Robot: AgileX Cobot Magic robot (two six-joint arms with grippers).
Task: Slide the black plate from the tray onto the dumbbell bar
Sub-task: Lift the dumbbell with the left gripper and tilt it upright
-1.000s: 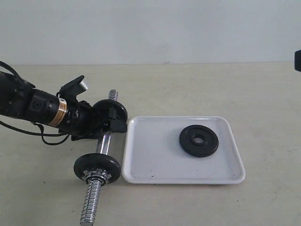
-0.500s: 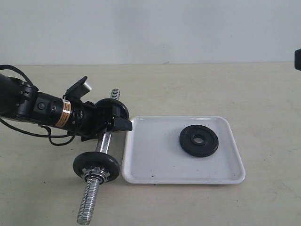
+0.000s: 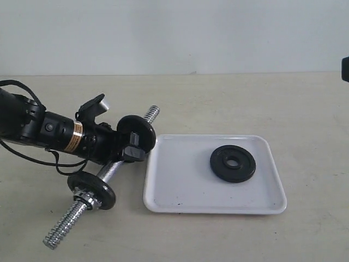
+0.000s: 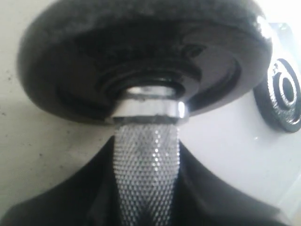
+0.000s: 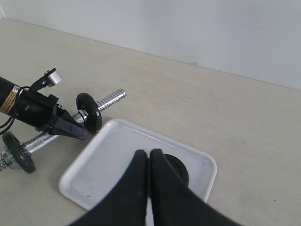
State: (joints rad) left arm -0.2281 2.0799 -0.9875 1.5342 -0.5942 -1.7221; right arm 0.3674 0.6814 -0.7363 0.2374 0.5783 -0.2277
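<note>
1 black plate (image 3: 233, 164) flat in tray (image 3: 180, 188), left gripper (image 3: 130, 152) pinching dumbbell bar (image 3: 107, 171) just beside tray, right gripper (image 5: 149, 157) pressed together

There is one white tray (image 3: 180, 188), one black plate (image 3: 221, 165) in it, one dumbbell bar (image 3: 109, 170), and two black discs (image 3: 137, 130) on this bar.

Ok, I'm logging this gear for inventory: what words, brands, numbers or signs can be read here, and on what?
None can be read.
Gold band on the left arm: some dark print, too small to read.
Plate: no legible marking; blurred in the left wrist view.
Tray and bar: no print seen.
</note>
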